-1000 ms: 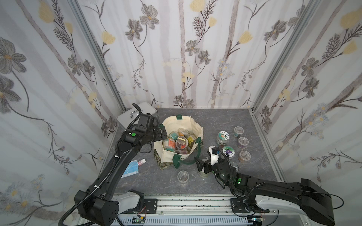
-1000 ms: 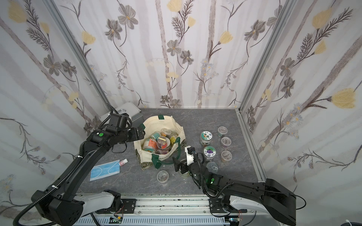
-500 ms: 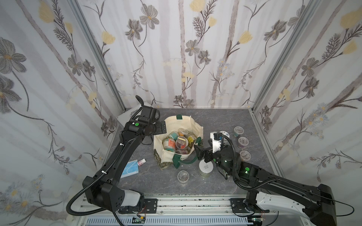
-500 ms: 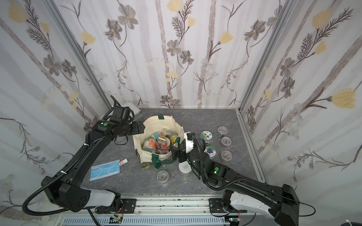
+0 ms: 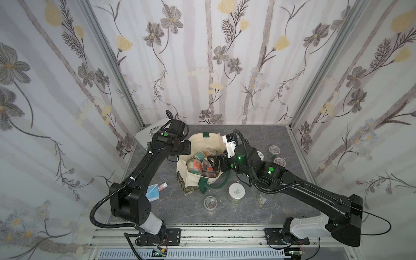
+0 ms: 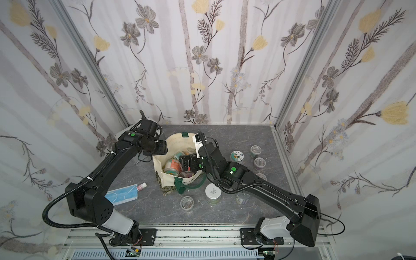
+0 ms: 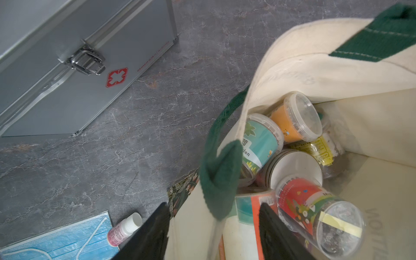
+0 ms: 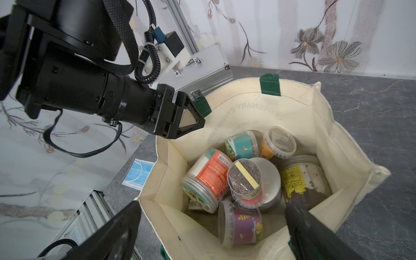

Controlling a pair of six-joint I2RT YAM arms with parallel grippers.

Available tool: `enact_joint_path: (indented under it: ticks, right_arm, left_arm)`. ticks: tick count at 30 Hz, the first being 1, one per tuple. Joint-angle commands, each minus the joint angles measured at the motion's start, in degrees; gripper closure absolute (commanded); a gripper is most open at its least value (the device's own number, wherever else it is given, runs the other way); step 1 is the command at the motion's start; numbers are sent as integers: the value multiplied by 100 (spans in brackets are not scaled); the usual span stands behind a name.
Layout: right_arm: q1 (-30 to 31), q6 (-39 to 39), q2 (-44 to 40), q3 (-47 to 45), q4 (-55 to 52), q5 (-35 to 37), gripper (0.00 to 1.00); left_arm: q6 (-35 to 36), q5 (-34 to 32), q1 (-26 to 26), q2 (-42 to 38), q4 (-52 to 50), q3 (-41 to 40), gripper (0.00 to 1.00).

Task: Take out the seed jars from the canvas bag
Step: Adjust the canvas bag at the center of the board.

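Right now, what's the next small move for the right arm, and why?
Probably lower the right gripper straight onto the yellow-strip jar. That gripper is open above the mouth of the bag. The jar sits on top of the other jars with its lid facing up. The left gripper straddles the rim, so the way in looks clear.

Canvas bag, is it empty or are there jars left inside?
Not empty. The canvas bag stands open, and seed jars still lie inside, including an orange-labelled jar and a purple-labelled jar.
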Motion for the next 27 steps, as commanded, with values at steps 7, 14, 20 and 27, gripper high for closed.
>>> enact_joint_path:
  ticks: [7,14,20,27]
  right_arm:
    - [-115,-101,1579,1513,-1357,118,0]
    - [-16,371,2305,2185,-1907,360,8]
    - [83,914,2457,2150,-1938,900,12]
    - [96,1278,2583,1939,-1958,1135,13]
  left_arm:
    - [120,26,-234,-426,467,-233,85]
    - [221,-319,-509,-861,885,-512,100]
    - [292,-416,-722,-1041,1120,-695,100]
    - [284,-509,-838,-1135,1214,-846,100]
